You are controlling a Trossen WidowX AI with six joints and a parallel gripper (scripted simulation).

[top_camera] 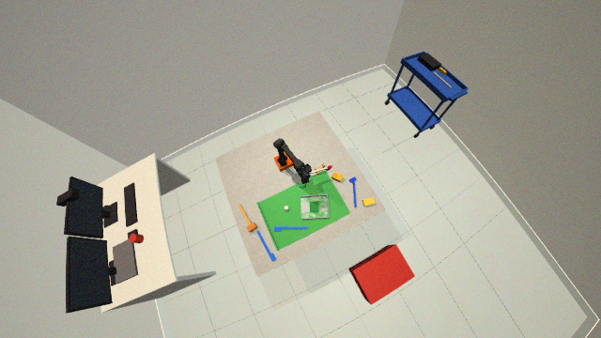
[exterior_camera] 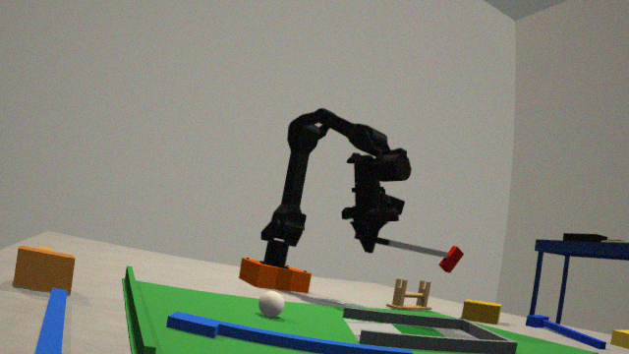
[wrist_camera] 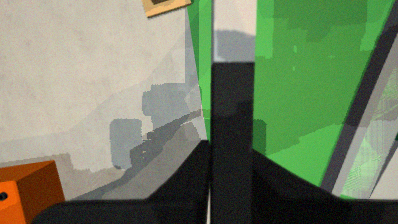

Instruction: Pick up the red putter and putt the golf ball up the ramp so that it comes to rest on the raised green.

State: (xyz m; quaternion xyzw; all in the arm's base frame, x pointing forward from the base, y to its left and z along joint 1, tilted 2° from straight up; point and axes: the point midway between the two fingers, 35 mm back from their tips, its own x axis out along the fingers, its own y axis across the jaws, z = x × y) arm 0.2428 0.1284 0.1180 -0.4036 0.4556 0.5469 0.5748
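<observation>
My gripper is shut on the grip of the red putter. It holds the putter level in the air, with the red head pointing away to the right. The wrist view shows the dark grip running straight between the fingers. The empty wooden stand sits below. The white golf ball rests on the green mat. The raised green with its grey frame lies right of the ball.
Blue putters and an orange putter lie on and around the mat. Yellow blocks sit at the right. The arm's orange base stands behind the mat. A red box, a blue cart and a desk stand farther off.
</observation>
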